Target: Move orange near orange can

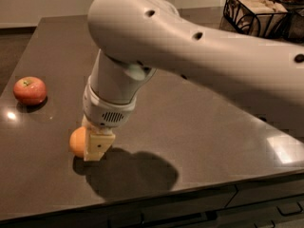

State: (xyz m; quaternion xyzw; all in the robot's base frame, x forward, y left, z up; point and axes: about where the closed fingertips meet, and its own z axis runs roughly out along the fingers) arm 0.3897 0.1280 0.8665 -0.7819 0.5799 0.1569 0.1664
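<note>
The orange (76,142) is near the front left of the dark table (199,141). My gripper (93,148) points down at a slant from the big white arm and is shut on the orange, with one cream finger (99,147) in front of the fruit's right side. The orange seems to hang just above the tabletop, over its shadow. The orange can is out of view; the arm covers much of the table's middle and right.
A red apple (30,90) lies at the table's left edge. A black wire basket (256,12) with packets stands at the back right. The table's front edge runs well below the gripper, with drawers beneath it.
</note>
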